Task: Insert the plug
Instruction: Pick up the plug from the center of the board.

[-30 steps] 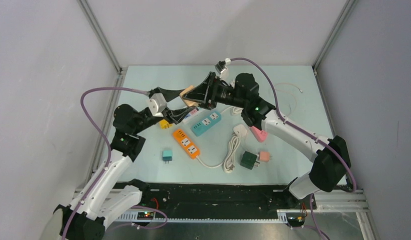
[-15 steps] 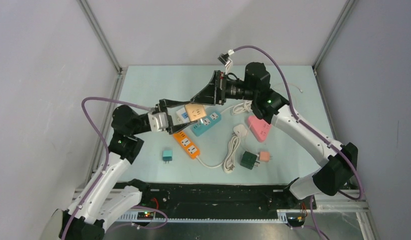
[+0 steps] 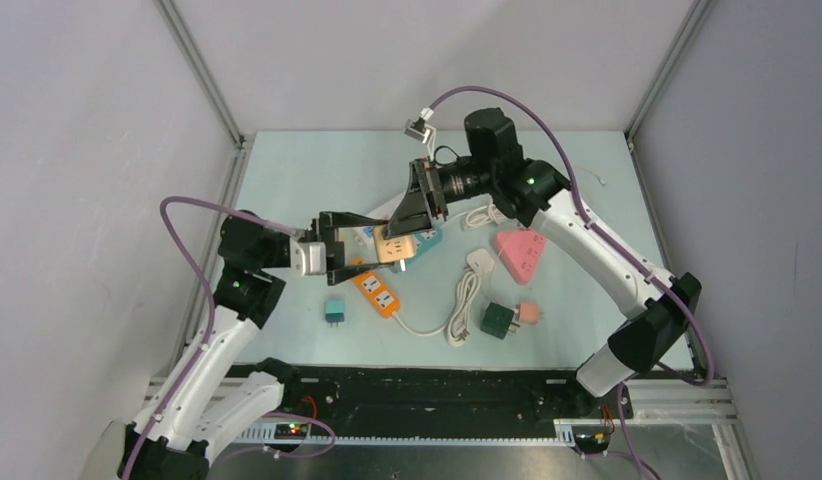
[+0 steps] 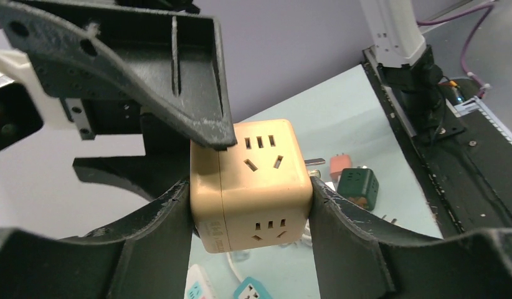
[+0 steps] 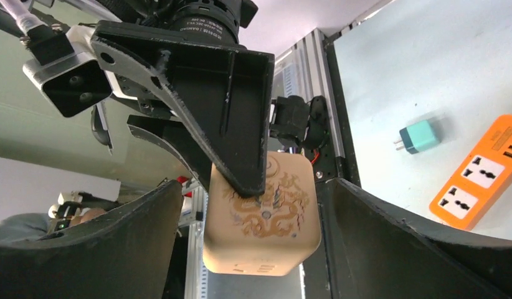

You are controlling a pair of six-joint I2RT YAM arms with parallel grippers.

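One beige cube adapter (image 3: 395, 249) is off the table (image 3: 297, 170), pinched on two opposite sides by the fingers of the left gripper (image 4: 250, 193). It hangs above the far end of the single orange power strip (image 3: 374, 287), just beside the one teal strip (image 3: 427, 238). The right gripper (image 5: 253, 187) has its fingers spread wide to either side of the cube, with a gap on each side. In the left wrist view one of its fingers touches the cube's top edge.

Lying on the mat are one pink triangular socket (image 3: 519, 252), one white plug (image 3: 480, 262) with a coiled cord, one dark green cube (image 3: 498, 320), one small salmon adapter (image 3: 529, 313) touching it, and one small teal adapter (image 3: 335, 309) — at least eight things in all, counting the orange, teal and white strips.

The beige cube carries a dragon drawing on one face and faint moulded lettering on another — too small to read.

The bare mat is widest along the far edge and in the far left corner. The clutter sits in the near half.
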